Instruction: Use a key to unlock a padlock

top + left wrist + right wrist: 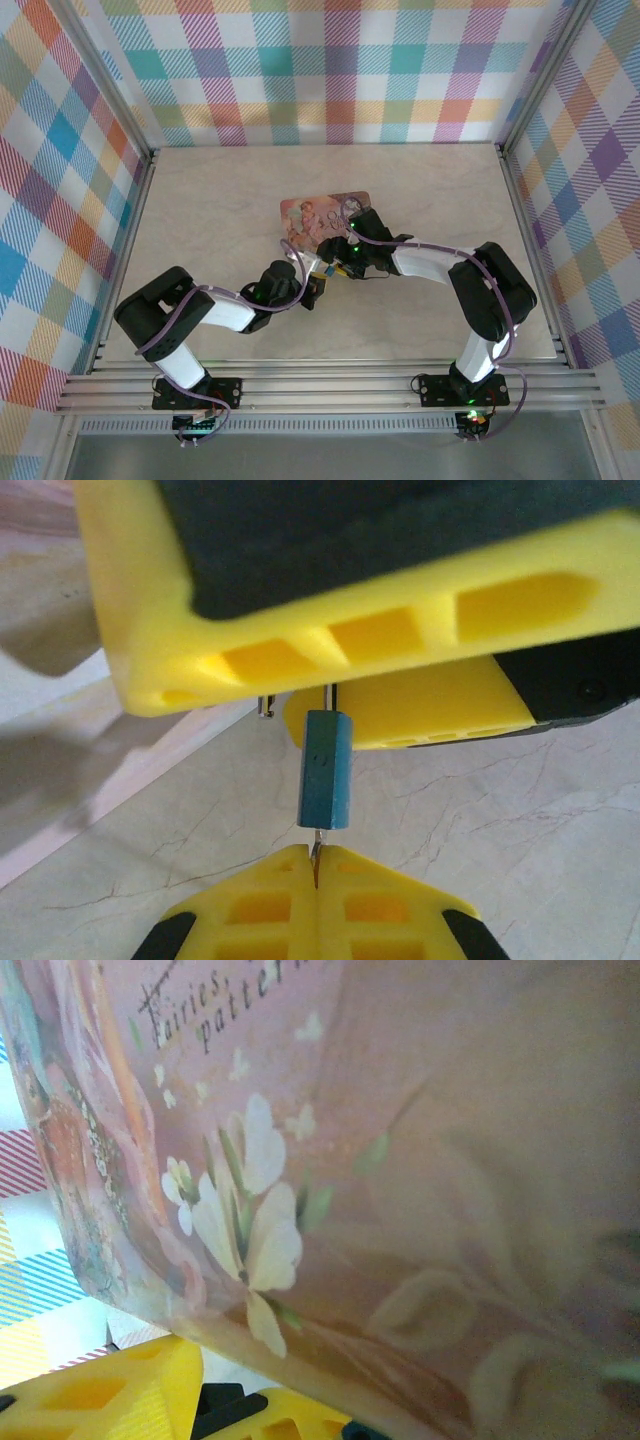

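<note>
The padlock [325, 770], a tiny blue body, hangs upright just above my left gripper [318, 854]. That gripper is shut on the key [318, 843], whose thin metal blade runs from between the fingertips up into the bottom of the padlock. The thin silvery shackle [328, 695] rises between the yellow fingers [300, 610] of my right gripper [347, 262], which stand apart around it. A second silvery end shows left of the body. From above, my left gripper [320, 285] meets the right one at the front edge of the pink floral tin box [325, 218].
The tin box [400, 1160] stands very close in front of the right wrist camera, above the yellow fingers [100, 1390]. Checked walls [330, 70] close in the marble table [200, 210] at the back and both sides.
</note>
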Motion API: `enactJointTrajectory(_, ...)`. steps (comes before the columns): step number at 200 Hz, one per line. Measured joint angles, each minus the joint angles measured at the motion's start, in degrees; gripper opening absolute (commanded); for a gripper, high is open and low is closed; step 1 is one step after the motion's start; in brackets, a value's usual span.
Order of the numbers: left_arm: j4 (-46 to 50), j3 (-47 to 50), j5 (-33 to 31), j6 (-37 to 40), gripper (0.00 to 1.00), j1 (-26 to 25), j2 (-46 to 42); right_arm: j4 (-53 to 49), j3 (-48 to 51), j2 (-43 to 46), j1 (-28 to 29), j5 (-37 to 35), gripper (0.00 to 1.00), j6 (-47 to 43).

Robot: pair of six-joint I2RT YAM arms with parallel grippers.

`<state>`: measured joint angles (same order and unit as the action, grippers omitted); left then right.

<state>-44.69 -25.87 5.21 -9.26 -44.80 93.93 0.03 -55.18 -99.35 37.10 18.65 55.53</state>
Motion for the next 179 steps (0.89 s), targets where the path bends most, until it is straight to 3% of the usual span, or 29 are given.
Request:
enactJointTrajectory(78,1.3,-0.6,-5.3,4.2,0.0,-3.0,0.0,-1.1,1.0,1.3,0.4,-0.7,0.67,0.3)
enactJointTrajectory(179,1.5,-0.7,-5.6,4.9,0.0,-3.6,0.0,-6.5,3.9,6.8,0.8,-3.1,0.7,3.6)
